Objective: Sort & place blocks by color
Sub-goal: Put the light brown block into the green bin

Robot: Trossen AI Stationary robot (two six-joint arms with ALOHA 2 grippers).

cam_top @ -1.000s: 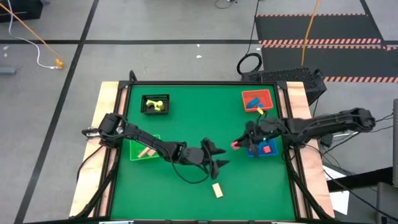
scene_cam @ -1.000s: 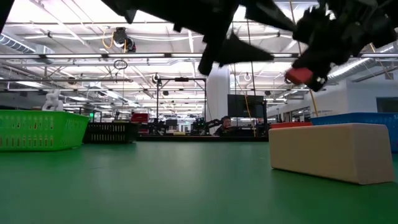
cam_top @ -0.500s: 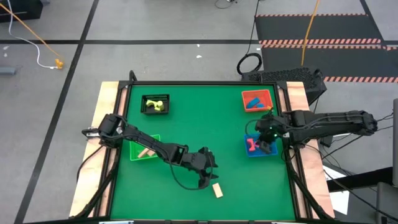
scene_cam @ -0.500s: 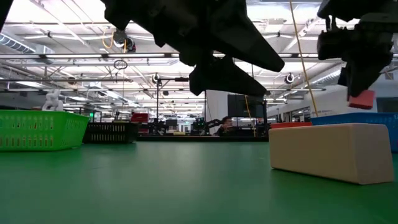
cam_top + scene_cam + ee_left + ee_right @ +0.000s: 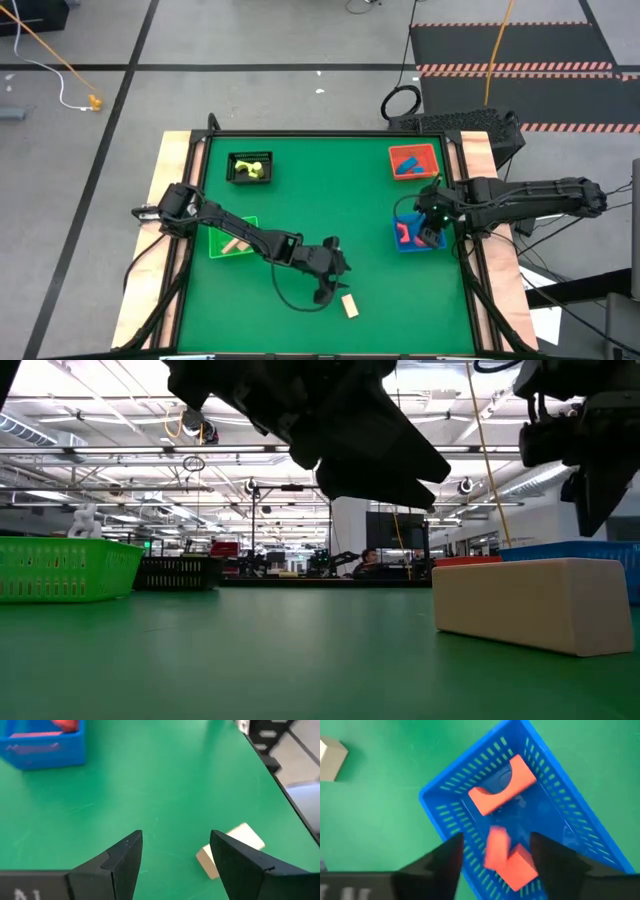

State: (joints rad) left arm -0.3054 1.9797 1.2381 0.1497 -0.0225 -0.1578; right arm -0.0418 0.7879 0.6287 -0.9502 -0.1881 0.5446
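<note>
A cream block (image 5: pixel 349 306) lies flat on the green mat near the front edge, large in the low view (image 5: pixel 535 602). My left gripper (image 5: pixel 175 837) hovers open just left of it, and the block (image 5: pixel 230 851) shows beyond one finger, untouched. My right gripper (image 5: pixel 495 852) stands open above the blue bin (image 5: pixel 408 246). A blurred red block (image 5: pixel 496 849) shows loose between its fingers, over two other red blocks (image 5: pixel 502 785) in the bin.
A red bin (image 5: pixel 432 152) with a blue block stands at the far right. A black bin (image 5: pixel 236 160) with a yellow-green block is at the far left. A green bin (image 5: pixel 216 243) with a tan block is by the left edge. Bare mat spreads across the middle.
My right gripper has carried a red block toward the table's right edge, over the blue bin, then opened and let it go. My left gripper has moved toward the near edge and down, closer to the cream block.
</note>
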